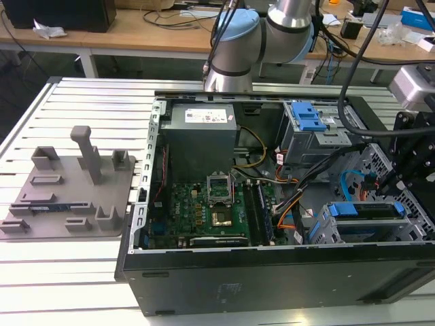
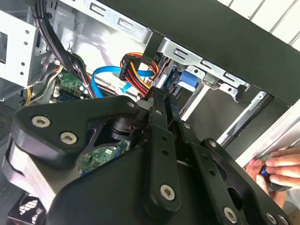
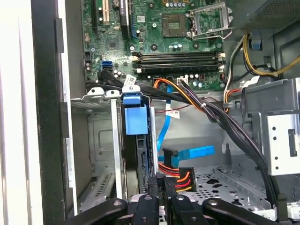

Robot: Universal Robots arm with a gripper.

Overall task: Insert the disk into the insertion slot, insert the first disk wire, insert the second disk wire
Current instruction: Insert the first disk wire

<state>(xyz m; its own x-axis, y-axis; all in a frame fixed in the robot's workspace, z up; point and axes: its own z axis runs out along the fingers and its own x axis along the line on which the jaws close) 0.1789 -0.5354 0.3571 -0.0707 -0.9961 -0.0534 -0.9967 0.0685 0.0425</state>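
Observation:
The disk (image 1: 363, 210), in its blue caddy, lies inside the insertion slot (image 1: 321, 229) of the low grey cage at the case's front corner. In the first wrist view its blue tab (image 3: 136, 119) sticks out of the cage wall (image 3: 101, 136). My gripper (image 3: 159, 185) stands at the disk's other end, its fingers drawn close together on the plug of a red, orange and yellow wire bundle (image 3: 176, 172). That bundle (image 2: 136, 65) runs to the gripper (image 2: 164, 93) just behind the blue caddy (image 2: 187, 79). A blue flat wire (image 3: 197, 152) hangs loose beside it.
A larger grey cage with a blue latch (image 1: 309, 119) stands behind, next to the power supply (image 1: 200, 125) and the motherboard (image 1: 211, 210). Thick black cables (image 3: 225, 117) cross the case. A grey fixture plate (image 1: 68, 190) lies at the exterior view's left. A hand (image 2: 276, 171) is outside the case wall.

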